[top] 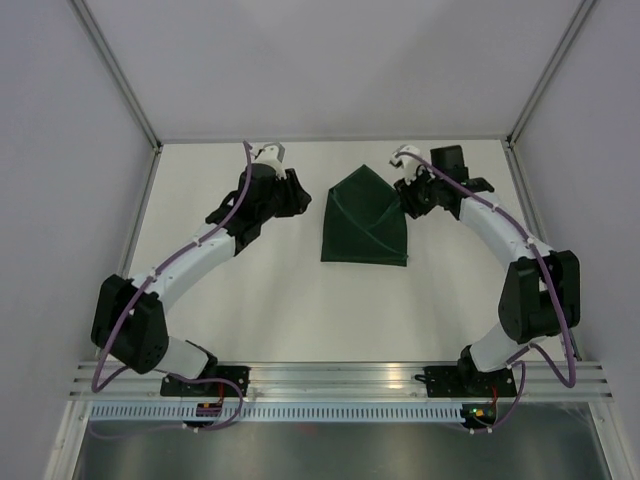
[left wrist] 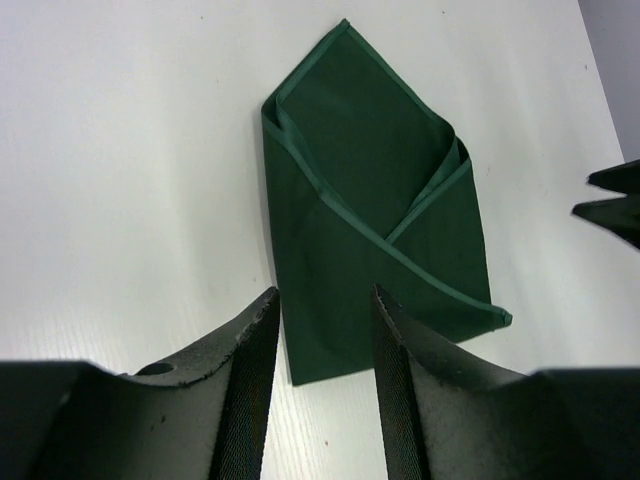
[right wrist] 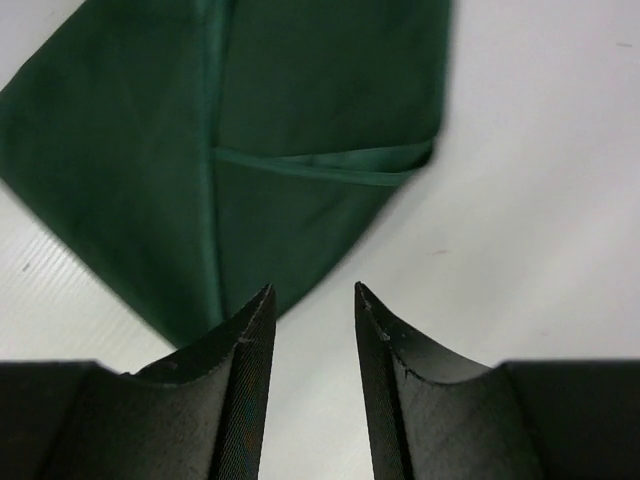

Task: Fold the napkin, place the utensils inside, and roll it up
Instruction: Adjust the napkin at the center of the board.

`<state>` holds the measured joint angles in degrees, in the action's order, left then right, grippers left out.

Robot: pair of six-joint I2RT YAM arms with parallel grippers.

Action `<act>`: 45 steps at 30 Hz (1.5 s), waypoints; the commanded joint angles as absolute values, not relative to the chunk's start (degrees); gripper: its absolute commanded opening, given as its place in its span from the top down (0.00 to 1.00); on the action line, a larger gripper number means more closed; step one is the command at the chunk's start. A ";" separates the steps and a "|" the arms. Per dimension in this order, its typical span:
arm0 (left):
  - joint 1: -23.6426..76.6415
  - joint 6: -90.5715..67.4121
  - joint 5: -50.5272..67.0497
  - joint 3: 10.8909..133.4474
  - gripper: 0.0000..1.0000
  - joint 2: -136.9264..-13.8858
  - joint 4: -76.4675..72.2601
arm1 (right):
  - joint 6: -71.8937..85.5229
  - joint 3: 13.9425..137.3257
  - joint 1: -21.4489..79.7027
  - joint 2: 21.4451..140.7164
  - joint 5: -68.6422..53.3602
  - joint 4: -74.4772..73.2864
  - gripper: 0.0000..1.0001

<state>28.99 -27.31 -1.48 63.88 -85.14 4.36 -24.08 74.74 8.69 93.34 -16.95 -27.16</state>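
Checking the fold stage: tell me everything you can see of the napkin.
The napkin is dark green hemmed cloth, folded into a flat packet with a pointed far end and a straight near edge, its flaps overlapping diagonally. It lies on the white table between the left gripper and right gripper, both open and gripping nothing.

Reaching in with both arms point(top: 190, 260), bowed outward. Poised just left of the napkin point(top: 362, 222) with the left gripper point(top: 296, 196), just right of it with the right gripper point(top: 406, 196); jaws parted, gripping nothing.
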 commanded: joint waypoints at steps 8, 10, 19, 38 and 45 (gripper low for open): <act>29.35 -27.24 -4.83 57.31 0.52 -76.21 5.97 | -39.72 63.46 18.01 87.55 -21.71 -27.68 0.55; 29.36 -28.56 -5.10 56.43 0.52 -75.41 6.33 | -41.22 62.67 18.37 86.58 -22.32 -27.43 0.52; 30.32 -29.88 -3.78 60.03 0.52 -77.96 7.73 | -43.06 57.40 21.08 85.25 -25.23 -25.49 0.47; 32.34 -30.59 -4.22 61.61 0.53 -81.56 7.38 | -41.92 53.61 31.29 90.97 -11.34 -16.61 0.38; 32.87 -30.41 -3.96 62.93 0.53 -83.49 7.47 | -43.24 53.87 32.34 92.20 -6.95 -14.85 0.32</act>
<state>32.42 -28.91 -4.38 60.12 -82.59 7.62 -42.22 53.17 31.75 91.77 -10.41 -17.21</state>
